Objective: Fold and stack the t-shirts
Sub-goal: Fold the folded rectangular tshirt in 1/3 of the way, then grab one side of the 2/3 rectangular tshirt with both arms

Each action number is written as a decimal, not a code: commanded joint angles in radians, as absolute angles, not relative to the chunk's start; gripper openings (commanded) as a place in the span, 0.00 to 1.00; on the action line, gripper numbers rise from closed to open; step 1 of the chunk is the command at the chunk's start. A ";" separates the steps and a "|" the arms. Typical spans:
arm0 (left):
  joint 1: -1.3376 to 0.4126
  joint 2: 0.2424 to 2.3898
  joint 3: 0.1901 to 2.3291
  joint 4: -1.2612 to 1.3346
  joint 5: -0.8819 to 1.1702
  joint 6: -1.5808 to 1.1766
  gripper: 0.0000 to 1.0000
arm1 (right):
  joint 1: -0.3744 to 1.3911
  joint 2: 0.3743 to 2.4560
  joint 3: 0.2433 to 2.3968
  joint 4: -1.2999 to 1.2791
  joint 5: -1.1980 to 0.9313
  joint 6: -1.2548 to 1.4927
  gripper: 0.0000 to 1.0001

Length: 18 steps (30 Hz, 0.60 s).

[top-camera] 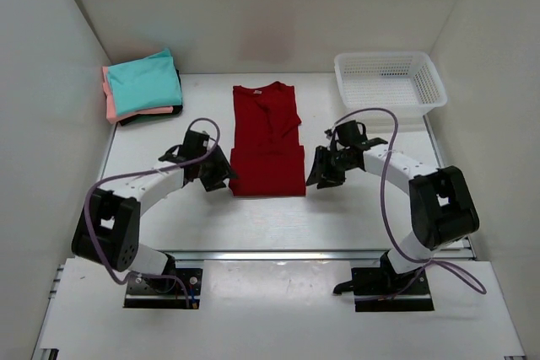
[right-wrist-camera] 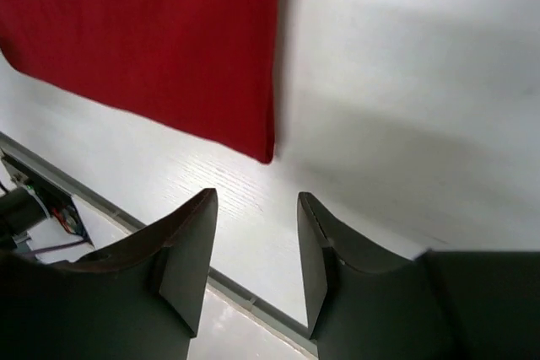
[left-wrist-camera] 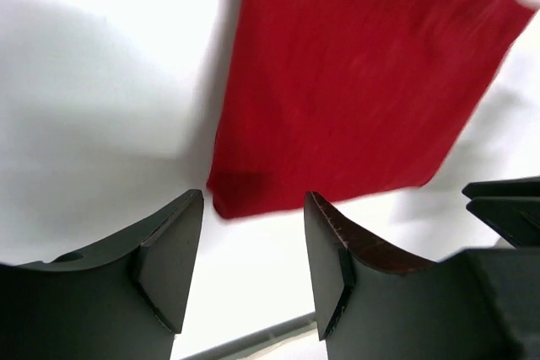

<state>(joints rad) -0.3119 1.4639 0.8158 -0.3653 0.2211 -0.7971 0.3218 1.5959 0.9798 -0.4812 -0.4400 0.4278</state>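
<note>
Seen from above, the dark red t-shirt (top-camera: 268,142) lies flat and folded into a long strip on the white table (top-camera: 278,217), directly between the two sets of fingers: the left gripper (top-camera: 224,176) sits just beside its near left corner and the right gripper (top-camera: 317,174) just beside its near right corner. Both grip nothing. A folded stack (top-camera: 142,86) of teal on salmon-pink on a dark shirt rests well beyond the left fingers, and a white mesh basket (top-camera: 388,82) stands well beyond the right fingers. From the left wrist, the left gripper (left-wrist-camera: 253,201) is part open and empty, the shirt's (left-wrist-camera: 363,82) near corner lying on the table just ahead of the gap between its fingers. From the right wrist, the right gripper (right-wrist-camera: 256,200) is likewise parted and empty, the shirt's (right-wrist-camera: 143,40) other near corner just ahead of the gap, cloth stretching off to the left of the fingers.
</note>
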 commanded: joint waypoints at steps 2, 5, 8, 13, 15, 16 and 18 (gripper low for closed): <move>-0.385 1.390 0.712 -0.321 0.112 -0.873 0.62 | 0.366 1.572 0.904 -0.318 -0.476 0.546 0.43; -0.425 1.439 0.712 -0.288 0.081 -0.899 0.62 | 0.391 1.608 0.891 -0.284 -0.479 0.577 0.47; -0.451 1.503 0.736 -0.264 0.057 -0.917 0.63 | 0.397 1.664 0.870 -0.215 -0.503 0.618 0.48; -0.472 1.592 0.755 -0.183 0.002 -0.960 0.56 | 0.406 1.799 0.942 -0.207 -0.549 0.637 0.48; -0.477 1.611 0.765 -0.163 0.002 -0.962 0.49 | 0.419 1.831 0.951 -0.219 -0.549 0.634 0.47; -0.480 1.615 0.767 -0.157 0.002 -0.962 0.49 | 0.429 1.827 0.948 -0.233 -0.548 0.635 0.47; -0.474 1.617 0.761 -0.150 0.002 -0.968 0.51 | 0.442 1.801 0.921 -0.235 -0.503 0.638 0.54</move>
<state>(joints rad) -0.4736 1.5963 0.7639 -0.1677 0.0593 -0.9558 0.4107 1.7935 0.9508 -0.2218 -0.5938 0.6483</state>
